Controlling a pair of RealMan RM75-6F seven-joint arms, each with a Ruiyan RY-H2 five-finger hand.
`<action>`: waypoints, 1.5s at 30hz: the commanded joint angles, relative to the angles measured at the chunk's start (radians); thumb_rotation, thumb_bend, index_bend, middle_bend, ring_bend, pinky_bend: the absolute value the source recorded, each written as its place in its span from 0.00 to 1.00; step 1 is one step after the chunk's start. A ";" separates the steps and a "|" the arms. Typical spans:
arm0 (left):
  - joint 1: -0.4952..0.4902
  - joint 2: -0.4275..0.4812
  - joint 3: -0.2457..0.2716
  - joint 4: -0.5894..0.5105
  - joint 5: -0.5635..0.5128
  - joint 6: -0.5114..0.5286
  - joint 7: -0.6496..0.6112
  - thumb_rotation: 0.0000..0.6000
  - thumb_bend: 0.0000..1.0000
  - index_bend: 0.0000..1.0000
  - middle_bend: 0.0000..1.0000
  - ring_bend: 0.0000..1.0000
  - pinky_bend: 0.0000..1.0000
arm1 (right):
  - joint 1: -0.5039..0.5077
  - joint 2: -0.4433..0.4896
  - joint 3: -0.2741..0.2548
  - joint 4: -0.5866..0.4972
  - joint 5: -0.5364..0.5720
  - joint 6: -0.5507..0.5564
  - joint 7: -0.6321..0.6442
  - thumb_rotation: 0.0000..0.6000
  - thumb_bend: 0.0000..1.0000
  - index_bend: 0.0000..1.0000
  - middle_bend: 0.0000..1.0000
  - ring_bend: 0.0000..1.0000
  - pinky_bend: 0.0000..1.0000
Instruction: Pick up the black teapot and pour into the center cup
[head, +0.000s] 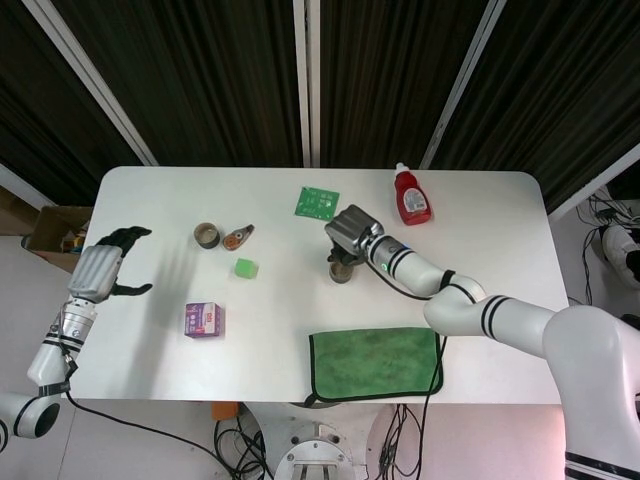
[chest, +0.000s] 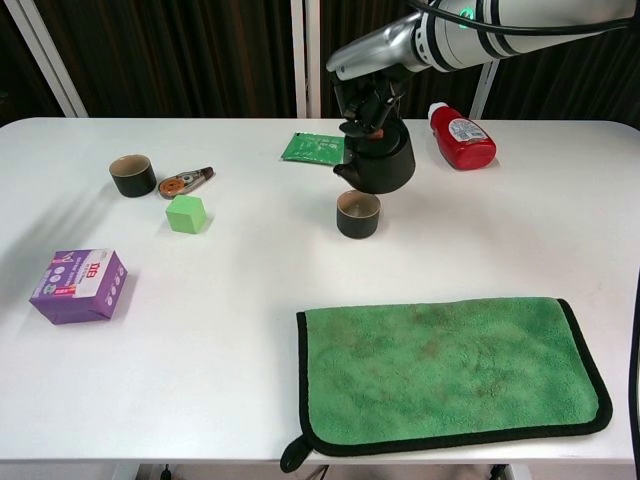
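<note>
Nearest lay a green microfibre cloth with black edging (chest: 450, 372), flat on the white table (chest: 220, 330). Beyond it stood the centre cup, a small dark round cup (chest: 358, 214), upright. The black round teapot (chest: 381, 165) hung in the air just above and slightly behind that cup, sitting close to level, its short spout (chest: 341, 172) pointing left and a little toward the near edge. The right hand (chest: 366, 98) gripped it from above, fingers curled down around the handle at the top of the pot, with the silver forearm reaching in from the far right. In the head view the same hand (head: 349, 230) covered most of the pot. Far left, over the table's edge, the left hand (head: 103, 268) was held up with fingers spread apart, holding nothing, well apart from everything on the table.
</note>
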 joint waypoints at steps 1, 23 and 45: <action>-0.001 -0.001 0.000 0.000 0.000 -0.001 0.000 1.00 0.00 0.19 0.16 0.15 0.28 | -0.047 0.017 0.045 -0.013 -0.082 0.019 0.072 1.00 0.65 1.00 0.98 0.88 0.58; -0.008 -0.015 0.005 0.001 -0.001 -0.016 0.013 1.00 0.00 0.19 0.16 0.15 0.28 | -0.277 0.099 0.078 -0.024 -0.317 0.106 0.471 1.00 0.65 1.00 0.98 0.88 0.58; -0.003 -0.023 0.014 0.020 0.004 -0.020 -0.006 1.00 0.00 0.19 0.16 0.15 0.28 | -0.372 0.071 0.023 0.047 -0.384 0.104 0.518 1.00 0.65 1.00 0.98 0.88 0.58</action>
